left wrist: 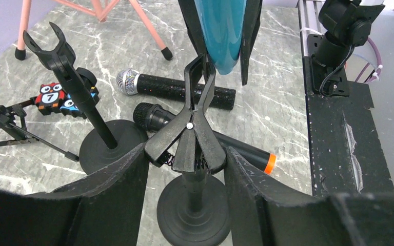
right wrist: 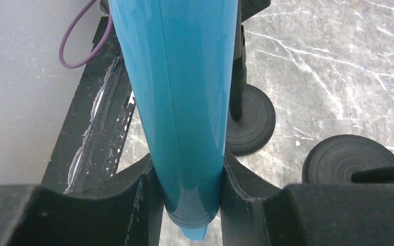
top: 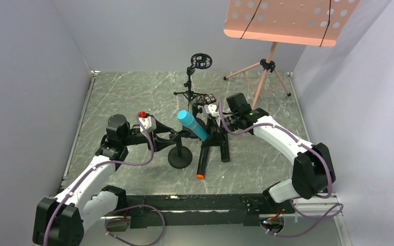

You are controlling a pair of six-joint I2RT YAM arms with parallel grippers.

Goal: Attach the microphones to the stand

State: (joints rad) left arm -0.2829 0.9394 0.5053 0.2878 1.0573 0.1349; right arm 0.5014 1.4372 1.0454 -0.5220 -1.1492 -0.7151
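Surface (top: 133, 102): grey marbled slab with walls around it, both arms reaching in from the near edge
Music stand (top: 282, 20): pink, perforated desk on a tripod, far right corner
Ring stand (top: 200, 61): small black tripod with a round hoop on top, at the back
Clip stand (left wrist: 195, 215): round black base, upright post, middle of the surface
Second stand (left wrist: 82, 102): same kind, holder bare, just beside the first
Light blue microphone (right wrist: 179, 87): off the surface, tilted, its narrow end just beside the clip's tips
Right claw (right wrist: 187, 179): clamped on the light blue microphone's body
Orange-ended microphone (top: 202, 163): black, lying flat beside the clip stand's base
Silver-mesh microphone (left wrist: 184, 91): lying flat just beyond it
Left claw (left wrist: 186, 159): fingers closed against the spring clip (left wrist: 187, 138) handles from both sides; how hard it squeezes I can't quite tell
Owl tag (left wrist: 51, 95): red and black, marked 7, behind the second stand
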